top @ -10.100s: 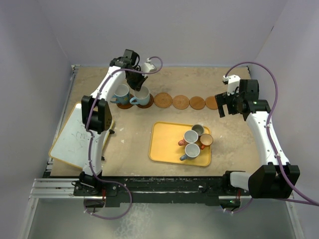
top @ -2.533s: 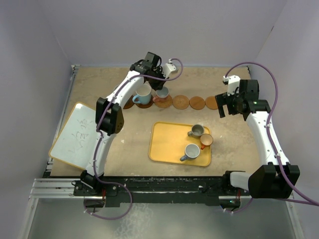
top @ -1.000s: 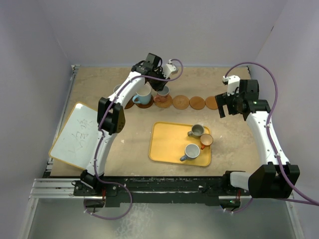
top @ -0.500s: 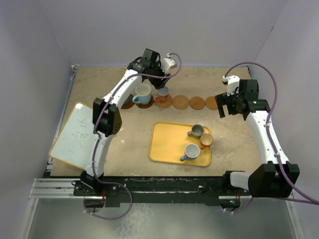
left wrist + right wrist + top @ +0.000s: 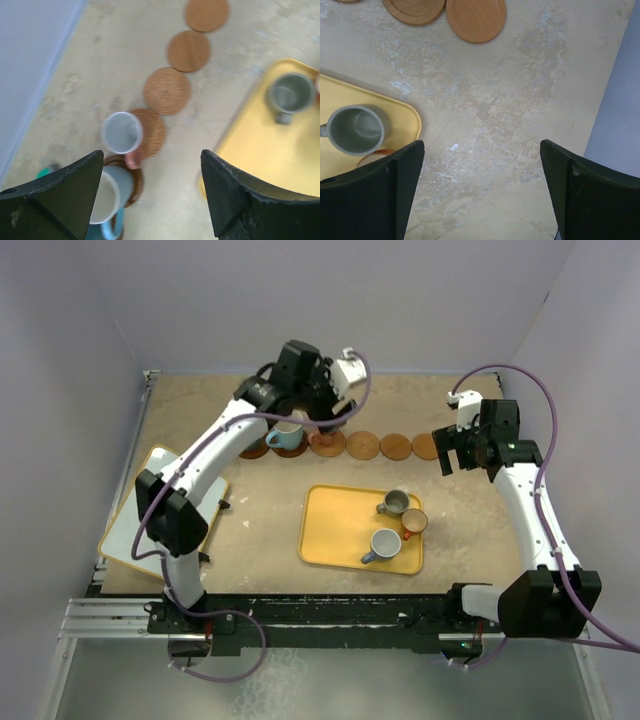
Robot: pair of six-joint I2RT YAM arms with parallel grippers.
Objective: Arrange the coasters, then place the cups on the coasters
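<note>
A small pale cup [image 5: 122, 132] with a pinkish handle stands on a ribbed coaster [image 5: 152, 131]. My left gripper [image 5: 151, 167] hovers open above and in front of it, holding nothing. Beside it a blue cup [image 5: 107, 192] sits on a dark coaster [image 5: 129, 172]. Three bare coasters [image 5: 167, 91] [image 5: 188, 50] [image 5: 206, 13] continue the row. In the top view the left gripper [image 5: 322, 412] partly hides the pale cup. Grey [image 5: 395, 503], orange-brown [image 5: 414, 523] and pale [image 5: 384, 543] cups stand on the yellow tray [image 5: 335, 530]. My right gripper [image 5: 448, 452] hangs open beside the row's right end.
A whiteboard [image 5: 125, 530] lies at the table's left edge under the left arm. A small teal block [image 5: 45, 171] sits near the back wall by the blue cup. The right wrist view shows two coasters [image 5: 476, 17], the tray corner [image 5: 405, 112] and bare tabletop.
The left gripper has opened, let go of the small pale cup on its coaster, and pulled up and away. The left arm's elbow has swung left. The right arm is unmoved.
</note>
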